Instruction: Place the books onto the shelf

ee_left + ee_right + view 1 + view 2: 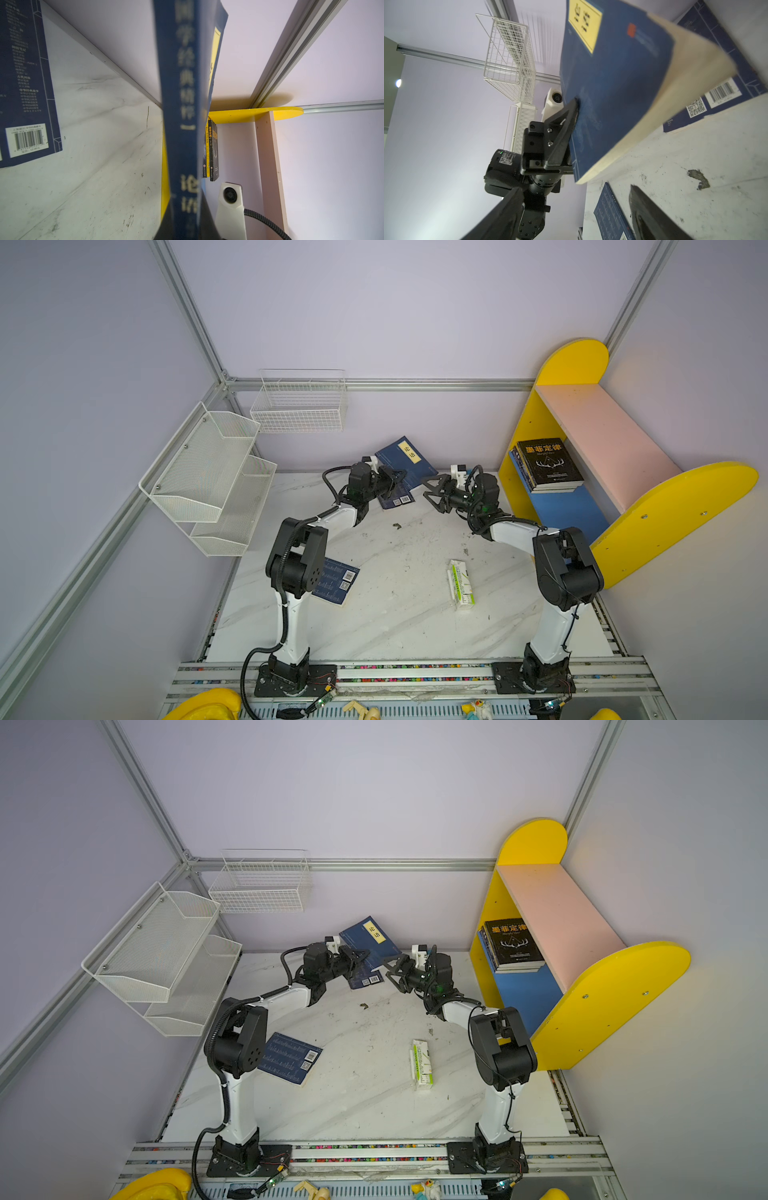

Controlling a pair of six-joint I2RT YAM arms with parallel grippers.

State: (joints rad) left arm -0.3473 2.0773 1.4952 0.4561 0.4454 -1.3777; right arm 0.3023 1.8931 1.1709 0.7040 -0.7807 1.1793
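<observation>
Left gripper clamps raised navy book; right gripper gapes empty beside it.
A barcoded book lies beneath, seemingly untouched; carton well apart.

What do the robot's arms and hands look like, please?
The left arm and right arm share white tapered links and bulky black joint housings. A ribbed black conduit runs along the left; thin black wires follow the right. The left hand and right hand are black with triangular fingers.
</observation>
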